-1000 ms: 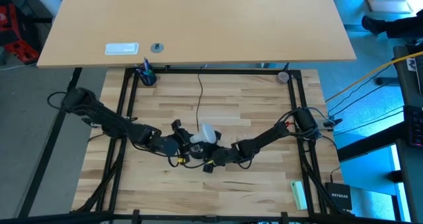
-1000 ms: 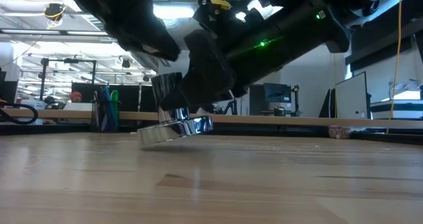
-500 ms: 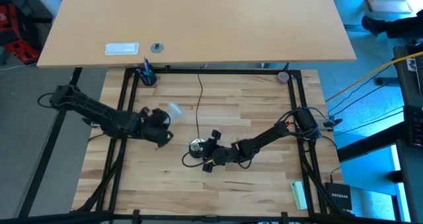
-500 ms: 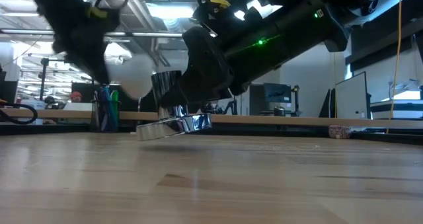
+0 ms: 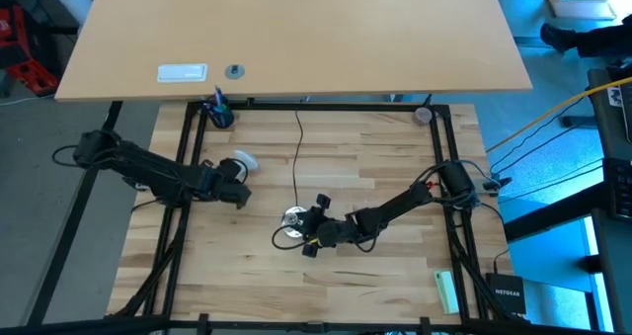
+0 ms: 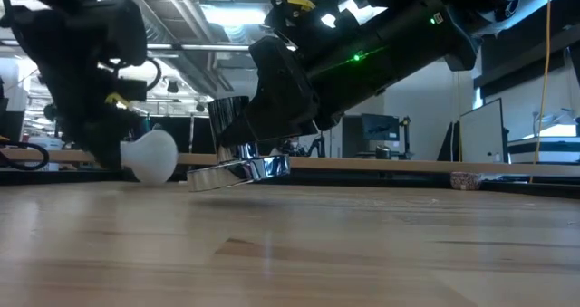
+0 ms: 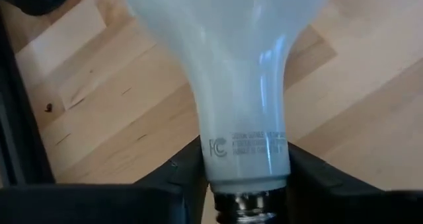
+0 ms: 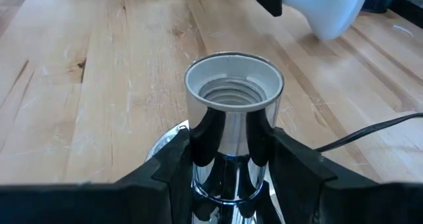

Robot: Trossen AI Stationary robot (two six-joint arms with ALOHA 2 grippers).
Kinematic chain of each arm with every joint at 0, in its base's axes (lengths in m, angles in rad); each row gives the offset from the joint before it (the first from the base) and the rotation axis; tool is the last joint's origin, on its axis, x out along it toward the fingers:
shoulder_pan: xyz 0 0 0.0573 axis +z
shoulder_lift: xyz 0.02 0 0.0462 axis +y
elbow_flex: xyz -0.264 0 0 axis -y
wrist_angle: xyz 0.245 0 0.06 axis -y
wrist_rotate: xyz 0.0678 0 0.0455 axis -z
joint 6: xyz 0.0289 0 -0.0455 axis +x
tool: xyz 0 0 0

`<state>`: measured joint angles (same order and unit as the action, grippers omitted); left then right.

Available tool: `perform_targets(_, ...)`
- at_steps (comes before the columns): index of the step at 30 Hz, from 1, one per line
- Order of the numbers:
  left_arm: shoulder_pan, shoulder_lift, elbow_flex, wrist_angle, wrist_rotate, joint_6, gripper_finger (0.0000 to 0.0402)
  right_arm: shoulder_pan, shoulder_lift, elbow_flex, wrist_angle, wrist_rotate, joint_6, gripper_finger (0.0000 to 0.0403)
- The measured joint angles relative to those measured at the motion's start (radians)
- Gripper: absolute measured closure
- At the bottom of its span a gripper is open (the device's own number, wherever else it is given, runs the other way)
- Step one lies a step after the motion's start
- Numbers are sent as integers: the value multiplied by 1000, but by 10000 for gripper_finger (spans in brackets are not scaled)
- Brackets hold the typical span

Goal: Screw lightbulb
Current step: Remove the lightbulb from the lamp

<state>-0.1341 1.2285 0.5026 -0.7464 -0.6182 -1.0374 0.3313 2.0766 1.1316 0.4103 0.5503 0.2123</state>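
Note:
The matte white lightbulb (image 5: 242, 163) is at the table's left-centre, held in my left gripper (image 5: 234, 173), which is shut on it. In the low view the bulb (image 6: 151, 156) hangs low over the wood. The silver socket (image 5: 293, 216) on its thin black cord (image 5: 298, 147) is at the table's middle, in my right gripper (image 5: 306, 224), which is shut on it. The socket's threaded mouth (image 8: 234, 85) is open and empty. Bulb and socket are well apart. My left gripper pinches the bulb's narrow neck (image 7: 248, 151), just above the metal screw base, between its two fingers. The fingers slant steeply down, coming from the table's left. The globe sticks out beyond the fingertips. I cannot tell whether it touches the table. My right gripper pinches the socket's silver barrel (image 8: 228, 141) between its two fingers (image 8: 297, 164), one on each side. The fingers come from the table's right, slanting down. The socket is tilted, its wide base flange (image 6: 240, 173) low at the table, its mouth facing up.
A cup of pens (image 5: 218, 113) stands at the far left corner, a small round thing (image 5: 424, 115) at the far right corner. A green object (image 5: 446, 291) lies near the right front. A second, pale tabletop (image 5: 296, 39) lies beyond the far edge.
My left gripper has carried the bulb away from above the socket toward the table's left and far side, then gone down until the bulb hangs low over the wood. My right gripper and the socket have kept still.

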Motion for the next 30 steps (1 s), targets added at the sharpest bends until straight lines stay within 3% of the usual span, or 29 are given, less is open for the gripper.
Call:
perform_targets(5, 17, 0, -21, 32, 19, 23, 219, 0, 0, 0, 0, 0, 0, 240)
perform_targets(10, 15, 0, -21, 30, 54, 23, 196, 0, -2, 0, -2, 0, 0, 240)
perform_targets(15, 14, -2, -7, 24, 114, 55, 188, -5, 4, 1, -12, -3, 31, 240)
perform_targets(25, -14, -3, 26, 24, 118, 97, 198, -46, 55, 5, 5, -64, 122, 238)
perform_targets(30, -26, -24, 27, 24, 118, 103, 200, -47, 57, -2, -27, -51, 163, 126)
